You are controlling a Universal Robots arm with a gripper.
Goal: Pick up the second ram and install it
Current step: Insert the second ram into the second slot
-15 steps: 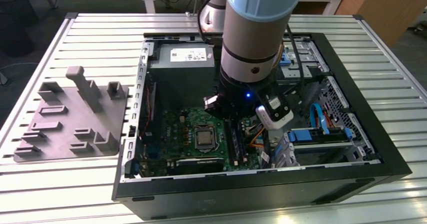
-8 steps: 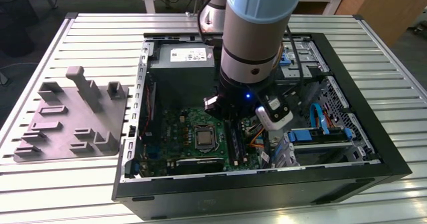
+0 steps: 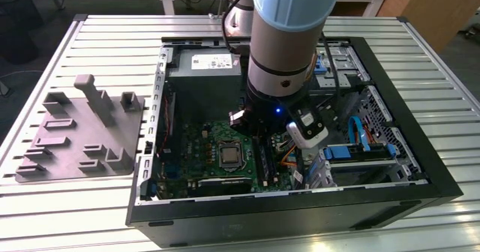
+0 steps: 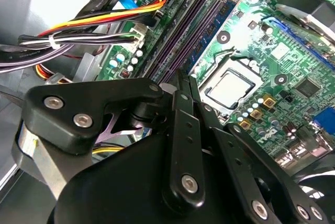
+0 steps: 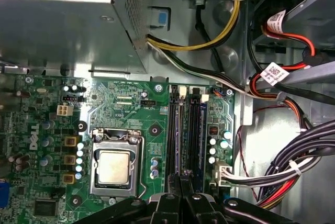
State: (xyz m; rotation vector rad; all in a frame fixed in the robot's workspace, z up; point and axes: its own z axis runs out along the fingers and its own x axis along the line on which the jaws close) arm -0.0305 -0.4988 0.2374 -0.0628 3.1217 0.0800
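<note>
Two slot rails (image 5: 196, 140) are running beside the CPU socket (image 5: 114, 167). The gripper (image 5: 180, 178) is sitting over the socket-side rail, fingers pressed together. The second ram (image 5: 176, 135) is apparently standing on edge in that rail, its long axis pointing toward the power supply (image 5: 68, 30); whether it is seated is unclear. Judgement: pressing straight down and evenly is what matters, with no tilting along the rail.

Exterior view: high, angled down onto open case (image 3: 300, 210) and arm (image 3: 289, 38), mid-range. Both wrist views: close above the motherboard (image 5: 120, 103) (image 4: 272, 51), sharing CPU socket (image 5: 114, 167) (image 4: 230, 88) and memory slots (image 5: 186, 135) (image 4: 193, 30); second one tilted obliquely.
</note>
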